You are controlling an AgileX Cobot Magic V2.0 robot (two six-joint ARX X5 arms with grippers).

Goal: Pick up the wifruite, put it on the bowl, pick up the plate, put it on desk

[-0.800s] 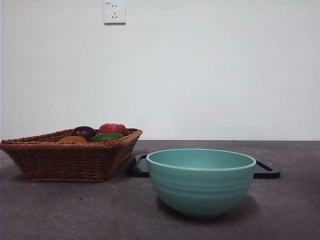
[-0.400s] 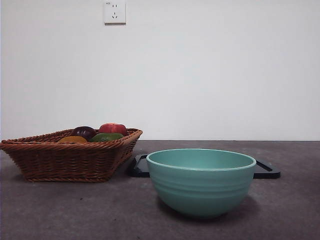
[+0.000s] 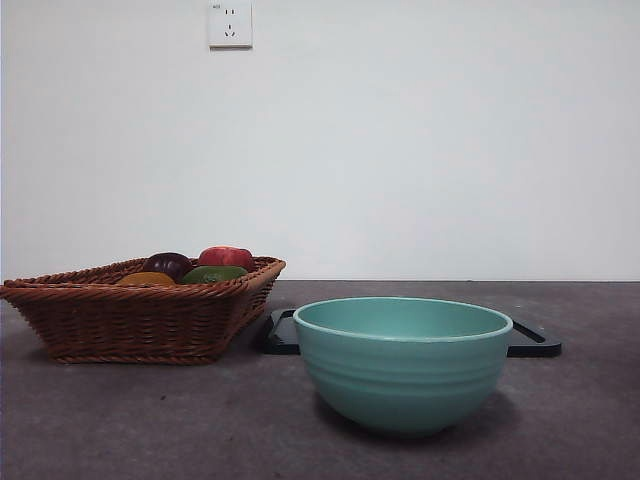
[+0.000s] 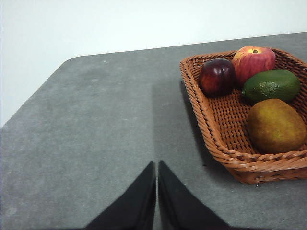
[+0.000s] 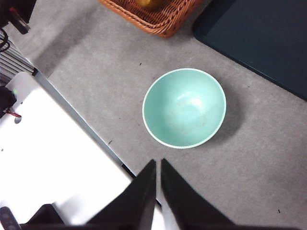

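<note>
Small oval brownish-orange fruit (image 4: 276,125) lying in brown wicker basket (image 4: 225,139); both sets of fingers (image 4: 156,189) (image 5: 158,184) pressed closed, empty.

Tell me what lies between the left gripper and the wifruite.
In the left wrist view, a stretch of bare desk and then the near woven wall of the basket separate the left gripper from the wifruite, which rests inside it.

No readable text, label, brand or number shows in any view; the wall socket (image 3: 229,24) has a tiny dark mark at its upper corner, too small to read, and the bowl (image 3: 402,362) and basket (image 3: 130,320) are unmarked
</note>
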